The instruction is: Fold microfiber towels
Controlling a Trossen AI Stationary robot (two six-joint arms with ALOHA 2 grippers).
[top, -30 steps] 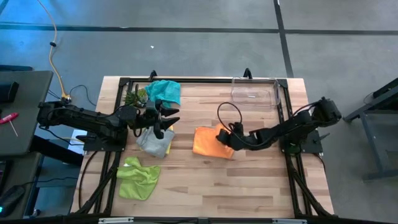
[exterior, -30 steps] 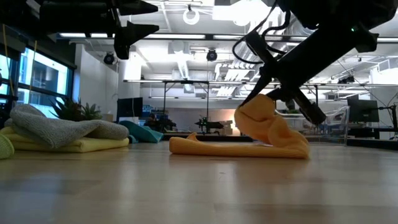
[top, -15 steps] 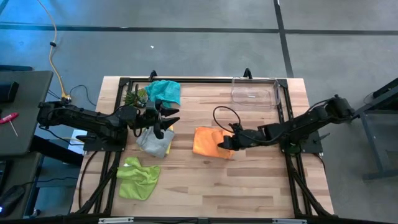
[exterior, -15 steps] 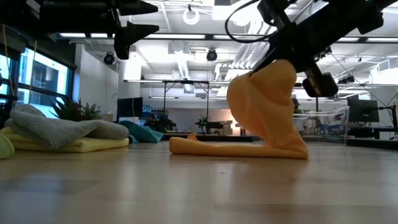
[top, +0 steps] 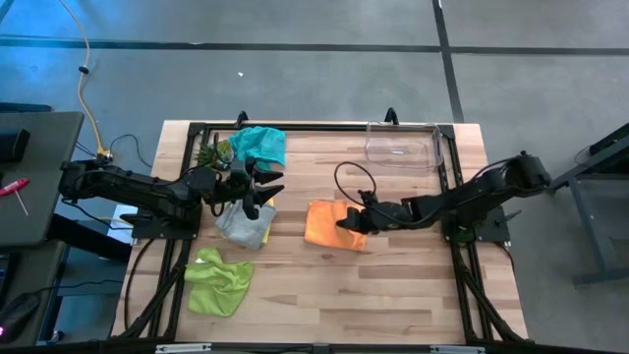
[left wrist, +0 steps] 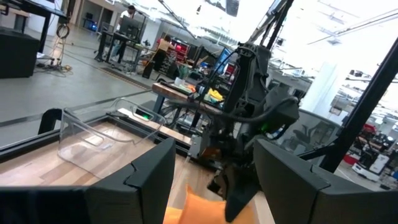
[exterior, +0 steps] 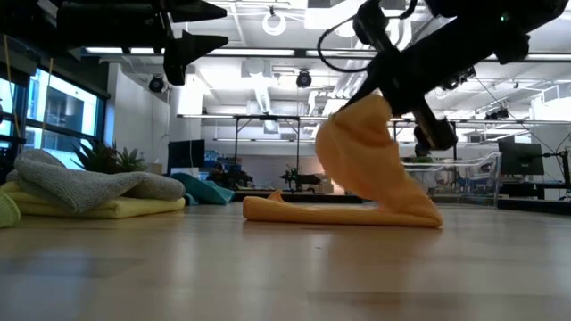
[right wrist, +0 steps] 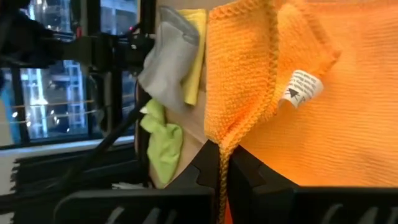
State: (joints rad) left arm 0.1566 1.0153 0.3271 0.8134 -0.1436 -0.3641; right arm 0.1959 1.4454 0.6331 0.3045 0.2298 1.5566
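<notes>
The orange towel [top: 324, 224] lies mid-table, and its right part [exterior: 361, 152] is raised off the wood. My right gripper [top: 351, 222] is shut on that part. My left gripper [top: 275, 183] is open and empty; it hovers above the grey towel [top: 241, 222], which lies on the yellow towel [top: 266, 230]. The teal towel [top: 260, 145] lies crumpled at the far left. The lime green towel [top: 218, 280] lies crumpled at the near left. My right gripper pinches the orange towel's hemmed edge [right wrist: 219, 149] between its two fingers, at the towel's right side. The fingers slant down from the table's right. The held part [exterior: 357, 143] stands lifted and bent over toward the left, while the rest [exterior: 312, 212] lies flat on the table.
A clear plastic bin [top: 401, 146] stands at the far right. A small green spiky plant [top: 211, 152] sits beside the teal towel. There is bare wood along the near edge and at the near right.
My right gripper has risen with the orange towel's right edge. That part has lifted off the table and now arches over the rest, which has stayed flat where it was.
</notes>
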